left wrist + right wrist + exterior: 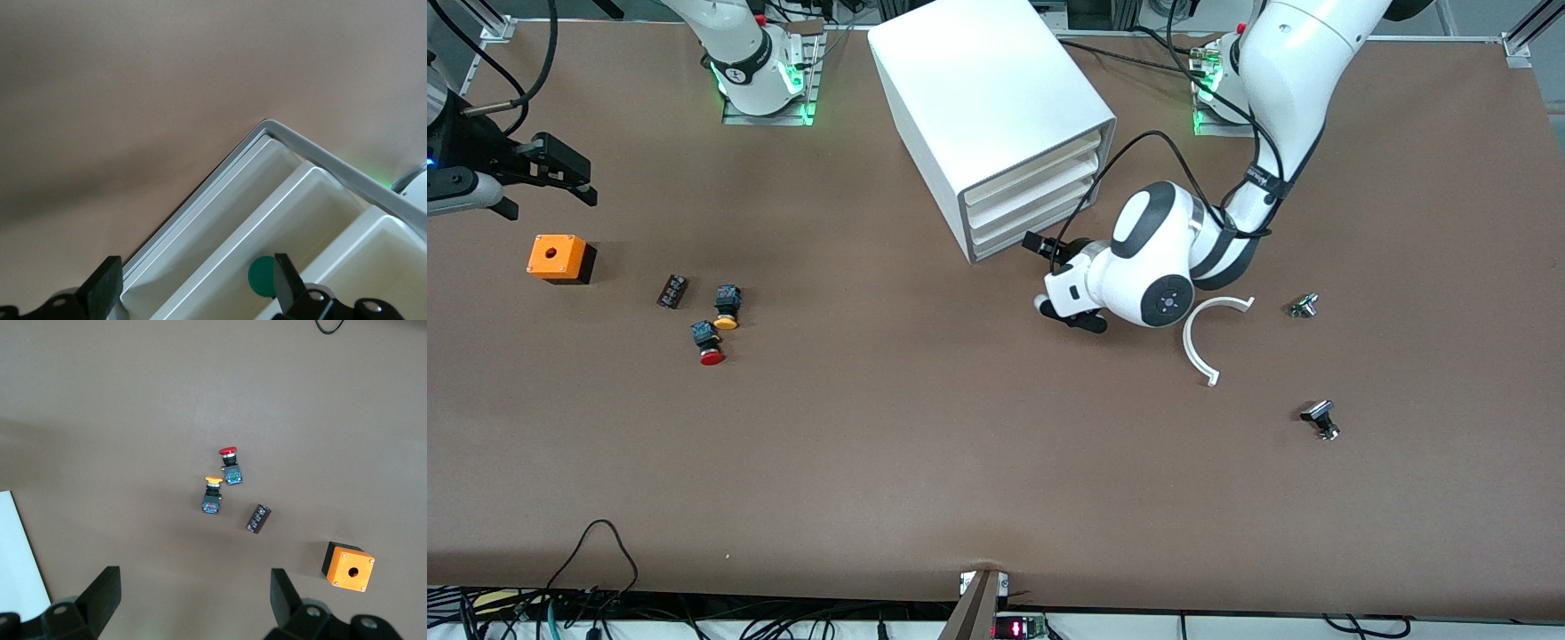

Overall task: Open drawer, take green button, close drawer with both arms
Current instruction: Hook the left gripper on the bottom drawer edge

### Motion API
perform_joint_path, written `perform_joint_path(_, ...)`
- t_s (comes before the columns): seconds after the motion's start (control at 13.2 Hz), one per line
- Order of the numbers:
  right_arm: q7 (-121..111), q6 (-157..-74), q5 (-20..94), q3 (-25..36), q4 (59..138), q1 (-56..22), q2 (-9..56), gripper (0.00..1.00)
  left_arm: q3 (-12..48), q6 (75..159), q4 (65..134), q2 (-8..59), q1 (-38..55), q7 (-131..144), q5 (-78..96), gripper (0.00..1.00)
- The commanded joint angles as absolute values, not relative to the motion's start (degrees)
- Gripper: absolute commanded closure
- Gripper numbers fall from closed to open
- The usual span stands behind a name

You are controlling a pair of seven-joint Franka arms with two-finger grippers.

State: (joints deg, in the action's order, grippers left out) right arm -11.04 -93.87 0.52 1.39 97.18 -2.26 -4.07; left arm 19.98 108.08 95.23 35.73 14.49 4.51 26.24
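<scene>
A: The left gripper (pixel 1049 276) sits at the cabinet (pixel 996 124) front, higher than the bottom drawer (pixel 1009 244), its fingers (pixel 100 290) spread wide and holding nothing.

B: And the drawer itself?

A: From the front view it looks closed, or nearly so, flush with the two above it. The left wrist view looks straight at the stacked drawer lips, and a round green cap, most likely the button (pixel 261 277), shows through the translucent front between the fingers.

B: So which step is this?

A: I judge it the very start: the approach to open the drawer. Next, the fingers need to catch the flared lip of the lowest drawer, not the one above, and pull straight out along the cabinet's skewed axis.

B: The other arm?

A: The right gripper (pixel 560 173) waits over the right arm's end of the table, also wide open and empty, above an orange box (pixel 560 259), a red-capped button (pixel 710 342), a yellow-capped button (pixel 727 307) and a small dark block (pixel 672 291).
</scene>
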Motion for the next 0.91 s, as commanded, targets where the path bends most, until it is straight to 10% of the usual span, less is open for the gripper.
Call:
perform_joint_path(0.0,-10.3,-93.6,1.0,1.1,96.0,-1.8,-3.5,0.00,19.8,110.2,97.9,34.8,15.9,3.2,27.8,0.01)
perform_joint_path(0.83,-10.4,-93.6,1.0,1.1,96.0,-1.8,-3.5,0.00,19.8,111.2,99.6,37.5,18.2,3.3,27.8,0.02)
